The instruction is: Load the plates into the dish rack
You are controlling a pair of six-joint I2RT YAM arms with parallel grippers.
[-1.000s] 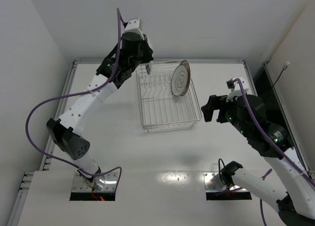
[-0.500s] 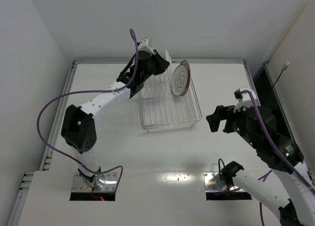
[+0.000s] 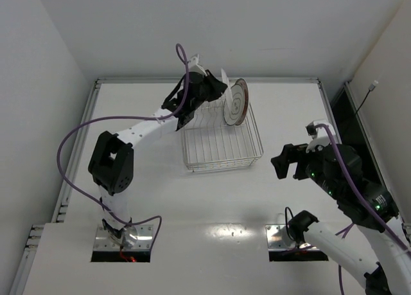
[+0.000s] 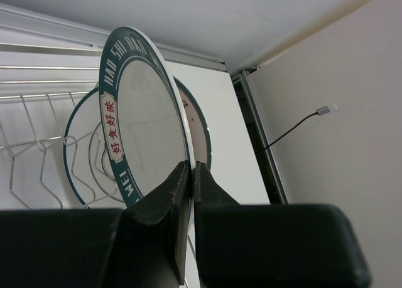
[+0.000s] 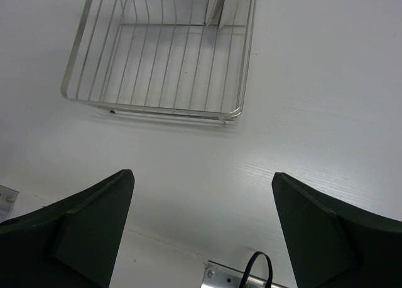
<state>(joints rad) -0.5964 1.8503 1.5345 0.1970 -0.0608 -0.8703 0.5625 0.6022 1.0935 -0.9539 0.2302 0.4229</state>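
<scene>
The plates number three in view. The held plate, white with a green lettered rim, is clamped on edge in the left gripper, whose jaws are clenched on the rim with one finger on each face. It hangs over the far end of the dish rack, not yet seated. The two standing plates already sit upright at the rack's 1 o'clock corner, with the held plate just beside them on their 9 o'clock side and face to face with them.

Handling, as a judgement: the plate looks rigid, glazed and smooth, and therefore slippery in a narrow pinch. It is light enough for a rim grip but prone to pivot about it. It is brittle, so contact with the wire tines or the neighbouring plate risks a chip. The rim is the practical place to grip, since it leaves the lower edge free to drop between the tines.

The right gripper is spread wide and holds nothing. It hovers over the table at 4 o'clock from the rack.

Change over the last second: the left arm has swung from the rack's 11 o'clock corner toward 1 o'clock, and the plate has stayed roughly upright. The right arm has drawn back toward the near edge. The rack and the standing plates are unchanged.
</scene>
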